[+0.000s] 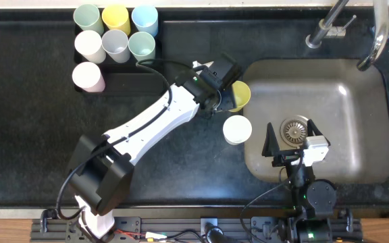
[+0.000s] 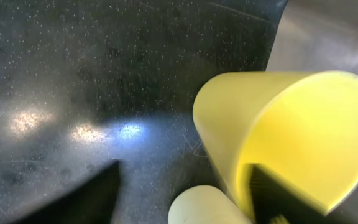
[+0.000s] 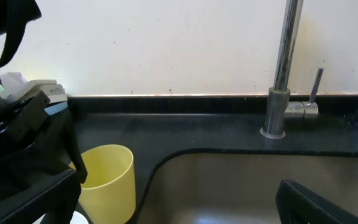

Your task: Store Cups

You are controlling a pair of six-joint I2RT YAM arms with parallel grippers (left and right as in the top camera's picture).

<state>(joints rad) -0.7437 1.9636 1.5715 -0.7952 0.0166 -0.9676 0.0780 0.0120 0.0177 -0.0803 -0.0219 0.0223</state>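
A yellow cup (image 1: 240, 95) stands on the black counter right at the sink's left rim, with a white cup (image 1: 237, 129) just in front of it. My left gripper (image 1: 220, 82) is at the yellow cup (image 2: 278, 124), open: one finger is inside the cup's mouth and the other is well outside its wall. The white cup (image 2: 204, 206) lies close below. My right gripper (image 1: 291, 133) hangs open in the sink (image 1: 346, 81) near the drain, holding nothing. From there the yellow cup (image 3: 107, 180) looks upright. A black tray (image 1: 123, 75) at the back left holds several pastel cups.
A pale pink cup (image 1: 88, 76) stands at the tray's front left corner. The faucet (image 1: 329, 23) rises behind the sink and shows as a tall chrome pipe (image 3: 283, 68). The left arm's black wrist (image 3: 23, 143) looms beside the yellow cup. Dark counter (image 1: 39, 128) stretches left.
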